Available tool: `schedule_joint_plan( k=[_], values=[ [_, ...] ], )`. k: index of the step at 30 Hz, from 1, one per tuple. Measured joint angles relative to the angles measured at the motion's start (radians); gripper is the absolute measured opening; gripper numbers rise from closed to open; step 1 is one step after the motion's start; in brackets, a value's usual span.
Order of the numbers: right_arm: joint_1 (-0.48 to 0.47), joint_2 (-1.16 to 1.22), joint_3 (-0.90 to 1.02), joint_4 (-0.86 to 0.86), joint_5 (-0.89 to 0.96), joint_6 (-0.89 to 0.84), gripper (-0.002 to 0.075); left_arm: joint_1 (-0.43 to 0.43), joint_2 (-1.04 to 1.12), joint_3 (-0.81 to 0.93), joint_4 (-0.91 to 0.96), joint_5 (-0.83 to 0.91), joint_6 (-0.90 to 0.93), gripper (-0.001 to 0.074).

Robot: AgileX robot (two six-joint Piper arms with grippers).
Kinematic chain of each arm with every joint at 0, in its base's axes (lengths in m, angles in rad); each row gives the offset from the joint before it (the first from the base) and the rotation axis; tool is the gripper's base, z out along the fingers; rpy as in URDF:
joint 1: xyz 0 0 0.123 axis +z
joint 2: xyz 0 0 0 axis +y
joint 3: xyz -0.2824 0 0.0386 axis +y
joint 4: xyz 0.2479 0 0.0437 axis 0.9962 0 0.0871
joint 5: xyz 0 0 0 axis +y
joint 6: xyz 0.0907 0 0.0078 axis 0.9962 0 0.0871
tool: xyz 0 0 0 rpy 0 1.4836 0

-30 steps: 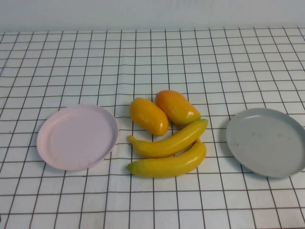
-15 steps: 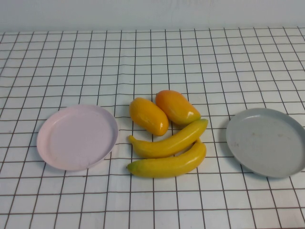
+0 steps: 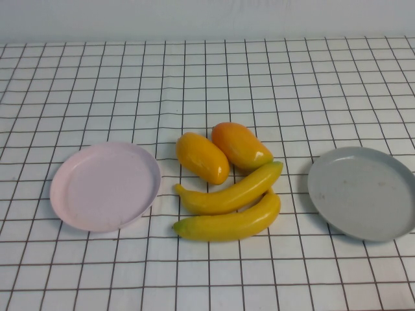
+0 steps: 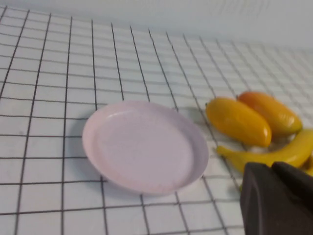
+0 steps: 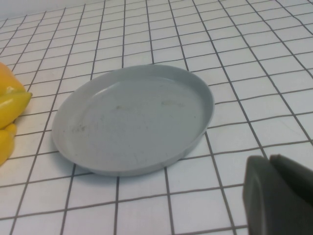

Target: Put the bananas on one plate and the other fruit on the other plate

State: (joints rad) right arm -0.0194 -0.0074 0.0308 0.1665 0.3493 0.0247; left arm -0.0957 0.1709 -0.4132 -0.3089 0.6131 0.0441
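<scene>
A white cloth (image 3: 97, 78) with a thin dark grid covers the whole table, lying flat with faint creases. On the right rests the grey plate (image 3: 363, 192), round, shallow and matte, with a raised rim and a few faint scuffs inside. On the left sits the pale pink plate (image 3: 105, 186), the same round, rimmed shape. Both plates are bare.

Between them lie the fruits, all smooth and glossy. The two bananas (image 3: 228, 223) are long and curved, side by side and touching, their long axes running from lower left up to the right, greenish tips at the ends. Just behind them the two plump oval orange-yellow fruits (image 3: 203, 157) lie pressed together, long axes slanting from upper left to lower right; the right one carries a redder blush.

The left gripper (image 4: 276, 198) hangs, dark and blunt, near the pink plate with its fingers closed together, holding nothing. The right gripper (image 5: 276, 193) hovers beside the grey plate, likewise closed and empty.
</scene>
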Motion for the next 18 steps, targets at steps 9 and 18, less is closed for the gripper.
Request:
schedule_joint_plan(
  k=[9,18],
  values=[
    [0.0,0.0,0.0,0.0,0.0,0.0,-0.0016,0.0,0.523,-0.36,-0.103,0.255,0.418,0.0009],
    [0.0,0.0,0.0,0.0,0.0,0.0,-0.0016,-0.195,1.003,-0.668,-0.108,0.326,0.539,0.0525]
  ],
)
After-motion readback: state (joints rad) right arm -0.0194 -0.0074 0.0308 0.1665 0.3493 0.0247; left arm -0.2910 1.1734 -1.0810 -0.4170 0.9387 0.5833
